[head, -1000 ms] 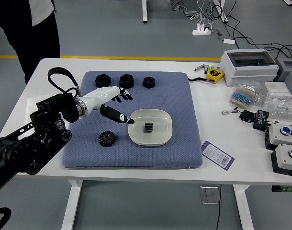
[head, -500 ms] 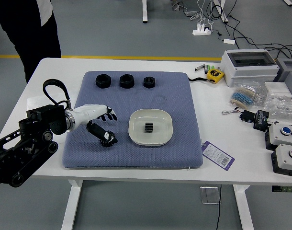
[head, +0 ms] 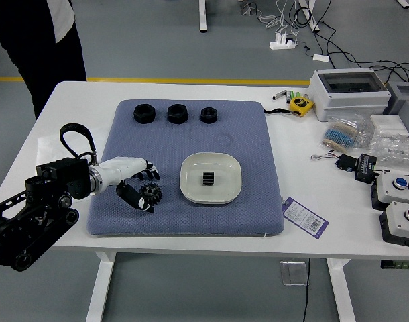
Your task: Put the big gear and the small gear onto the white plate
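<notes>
Remaining: black toothed big gear (head: 150,194), between half-open fingers (head: 131,196) of the left hand (head: 121,172), no grip evident. Done: small black ridged gear (head: 208,178), on the white rounded plate (head: 224,190).

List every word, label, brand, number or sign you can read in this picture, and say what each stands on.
None can be read.
Purple-and-white tag: a barcode and print, too small to read.
Black block by the cables: pale marks, too small to read.
Yellow tape measure: dark marking, too small to read.
</notes>
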Robot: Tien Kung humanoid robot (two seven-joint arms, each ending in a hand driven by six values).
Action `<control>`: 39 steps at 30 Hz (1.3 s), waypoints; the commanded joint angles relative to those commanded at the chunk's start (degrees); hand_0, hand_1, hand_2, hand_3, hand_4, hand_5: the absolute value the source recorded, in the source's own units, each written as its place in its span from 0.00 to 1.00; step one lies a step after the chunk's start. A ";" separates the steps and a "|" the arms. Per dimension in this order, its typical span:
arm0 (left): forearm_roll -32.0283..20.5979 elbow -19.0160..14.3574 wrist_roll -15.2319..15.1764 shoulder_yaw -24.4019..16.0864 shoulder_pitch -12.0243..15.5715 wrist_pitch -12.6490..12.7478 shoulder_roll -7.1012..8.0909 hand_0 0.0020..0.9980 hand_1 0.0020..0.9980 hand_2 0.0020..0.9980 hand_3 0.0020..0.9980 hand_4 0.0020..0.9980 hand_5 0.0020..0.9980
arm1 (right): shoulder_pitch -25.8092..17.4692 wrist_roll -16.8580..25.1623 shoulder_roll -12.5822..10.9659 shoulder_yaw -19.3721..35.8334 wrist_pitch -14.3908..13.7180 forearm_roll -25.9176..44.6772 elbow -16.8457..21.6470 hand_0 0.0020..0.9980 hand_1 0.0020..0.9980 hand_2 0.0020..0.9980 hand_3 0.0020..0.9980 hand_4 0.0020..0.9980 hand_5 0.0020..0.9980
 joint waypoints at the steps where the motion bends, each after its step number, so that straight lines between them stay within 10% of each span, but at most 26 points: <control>1: 0.01 0.01 -0.04 0.04 0.01 0.04 -0.01 0.65 0.68 0.74 0.73 1.00 0.21 | 0.00 0.00 0.00 -0.01 0.00 0.01 0.00 0.70 0.68 0.76 0.62 0.84 0.74; 17: 0.34 1.82 -5.46 1.81 0.21 4.88 -0.71 0.56 0.58 0.60 0.60 0.90 0.12 | 0.08 -0.08 0.01 0.07 -0.03 -0.17 0.03 0.70 0.68 0.76 0.62 0.84 0.74; 18: 0.36 2.06 -5.74 1.98 0.22 5.06 -0.76 0.48 0.48 0.52 0.56 0.75 0.02 | 0.08 -0.07 0.00 0.07 -0.03 -0.13 0.03 0.70 0.68 0.76 0.62 0.84 0.74; 29: 0.93 4.47 -7.74 3.36 -0.01 6.33 -1.03 0.44 0.45 0.50 0.55 0.60 0.00 | 0.12 -0.01 -0.04 -0.02 -0.02 0.04 0.05 0.70 0.68 0.76 0.62 0.84 0.74; 30: 1.33 4.57 -7.68 3.39 -0.05 6.20 -1.02 0.37 0.43 0.48 0.53 0.39 0.00 | 0.12 0.00 -0.05 -0.02 -0.02 0.05 0.06 0.70 0.68 0.76 0.62 0.84 0.74; 39: 2.79 4.17 -6.91 3.53 -0.39 5.01 -0.50 0.33 0.42 0.46 0.52 0.26 0.00 | 0.14 0.01 -0.04 -0.05 -0.05 0.18 0.05 0.70 0.68 0.75 0.62 0.84 0.74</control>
